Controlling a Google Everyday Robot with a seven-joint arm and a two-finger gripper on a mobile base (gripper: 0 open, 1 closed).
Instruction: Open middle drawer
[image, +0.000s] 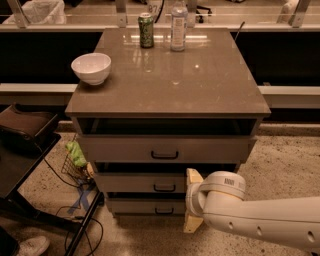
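Cabinet: I am looking down at a grey-brown cabinet (200, 85) with three drawer fronts stacked under its flat top.
Middle drawer: the middle drawer (131, 182) is the second front down, between the tall top drawer (115, 149) and the narrow bottom drawer (132, 205). I see nothing of its inside.
Handle: a small black bar handle (165, 188) sits at the centre of the middle front.
Gripper: the gripper (188, 200) is low at the right end of the middle and bottom fronts, just right of that handle and apart from it.
Gripper state: two pale yellow fingers (193, 177) show, one above the white wrist and one below it. They are spread wide, and I see nothing held between them.
Arm: the white arm (260, 220) comes in from the lower right corner.
On top: a white bowl (91, 67) stands near the left edge. A green can (146, 30) and a clear bottle (178, 20) stand side by side at the back.
Floor, left: a green object (76, 154) rests by a wire basket (70, 167), with cables (80, 220) below.
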